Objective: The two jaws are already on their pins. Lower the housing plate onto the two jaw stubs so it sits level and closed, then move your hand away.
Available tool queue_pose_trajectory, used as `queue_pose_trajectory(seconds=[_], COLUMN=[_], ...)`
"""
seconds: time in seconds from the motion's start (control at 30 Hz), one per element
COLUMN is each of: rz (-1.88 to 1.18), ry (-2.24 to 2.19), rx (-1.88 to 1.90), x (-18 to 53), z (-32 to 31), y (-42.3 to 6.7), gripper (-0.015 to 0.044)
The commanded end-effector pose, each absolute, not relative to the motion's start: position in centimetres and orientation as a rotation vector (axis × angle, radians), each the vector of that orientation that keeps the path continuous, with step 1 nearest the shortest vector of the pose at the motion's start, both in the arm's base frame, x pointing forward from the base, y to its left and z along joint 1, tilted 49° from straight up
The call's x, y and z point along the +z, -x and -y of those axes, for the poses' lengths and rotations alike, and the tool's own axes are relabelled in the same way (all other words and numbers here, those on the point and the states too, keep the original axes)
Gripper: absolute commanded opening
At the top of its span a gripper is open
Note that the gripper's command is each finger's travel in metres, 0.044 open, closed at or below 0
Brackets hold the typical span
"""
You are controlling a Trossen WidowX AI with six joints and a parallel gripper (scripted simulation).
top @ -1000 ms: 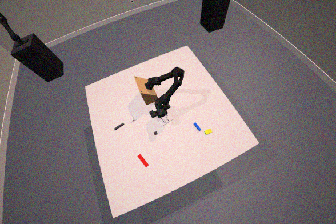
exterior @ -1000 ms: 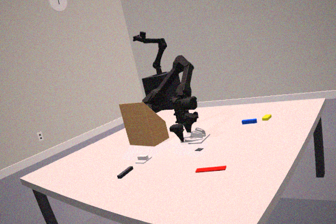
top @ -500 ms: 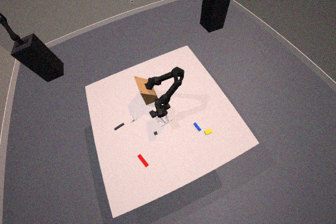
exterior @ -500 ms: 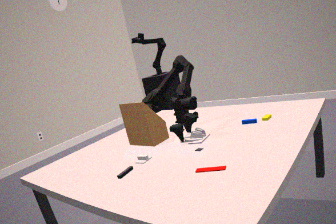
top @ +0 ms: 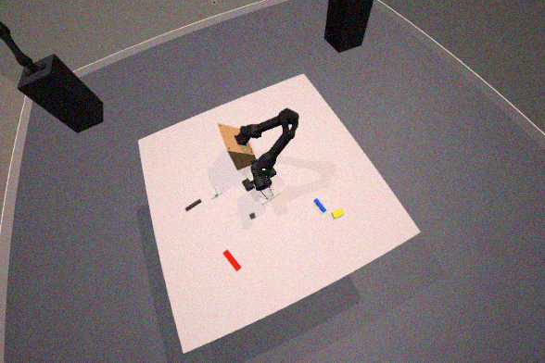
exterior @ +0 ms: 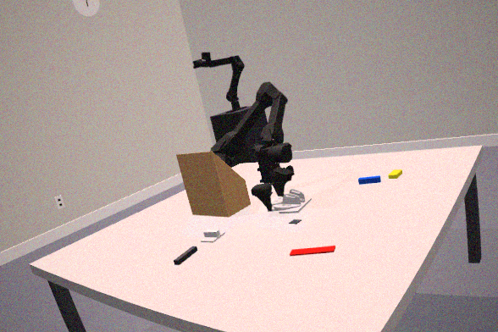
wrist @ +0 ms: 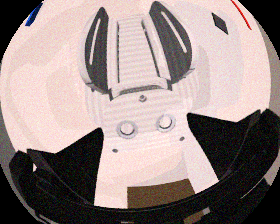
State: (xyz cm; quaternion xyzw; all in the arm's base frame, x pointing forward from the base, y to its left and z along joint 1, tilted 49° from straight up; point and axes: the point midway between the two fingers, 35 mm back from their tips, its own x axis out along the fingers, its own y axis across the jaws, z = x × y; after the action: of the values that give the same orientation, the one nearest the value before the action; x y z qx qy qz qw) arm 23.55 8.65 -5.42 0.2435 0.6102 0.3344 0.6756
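A white gripper-like assembly [exterior: 292,200] [wrist: 143,107] lies on the table below my hand. In the wrist view its ribbed plate part carries two round studs in rings, a small screw-like dot and a raised ribbed channel, flanked by two dark grey slotted side pieces. The plate looks roughly level; white on white, I cannot tell its edges or height apart from the parts beneath. My gripper [exterior: 275,202] [wrist: 144,124] is open, its black fingers low on either side of the studs, with nothing gripped.
A wooden box [top: 242,159] [exterior: 220,184] stands beside the hand under the arm's base. A small white piece [exterior: 211,234], a black bar [top: 193,205] [exterior: 185,255], a dark square [top: 252,216] [exterior: 295,221], a red bar [top: 232,260] [exterior: 312,251], a blue bar [top: 320,205] [exterior: 369,179] and a yellow block [top: 337,213] [exterior: 395,174] lie around.
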Motion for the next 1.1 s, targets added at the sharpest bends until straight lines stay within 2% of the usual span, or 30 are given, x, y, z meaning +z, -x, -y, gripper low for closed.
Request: queue_pose_trajectory(seconds=[0.0,0.27,0.57,0.73,0.93,1.07], rz=[-1.372,-1.372,-1.375,-1.375,-1.378,-1.378], ry=[-0.548,-0.547,-0.549,-0.56,-0.548,-0.548], rx=[0.752,0.751,0.753,0.746,0.747,0.75], x=[-5.4,-5.3,-0.5,-1.0,2.2,2.6], z=[-8.6,-8.5,-3.1,-3.5,0.6,1.0], y=[-23.6,-23.6,-23.3,-23.2,-20.6,-20.2], gripper=[0.044,0.044,0.044,0.044,0.044,0.044])
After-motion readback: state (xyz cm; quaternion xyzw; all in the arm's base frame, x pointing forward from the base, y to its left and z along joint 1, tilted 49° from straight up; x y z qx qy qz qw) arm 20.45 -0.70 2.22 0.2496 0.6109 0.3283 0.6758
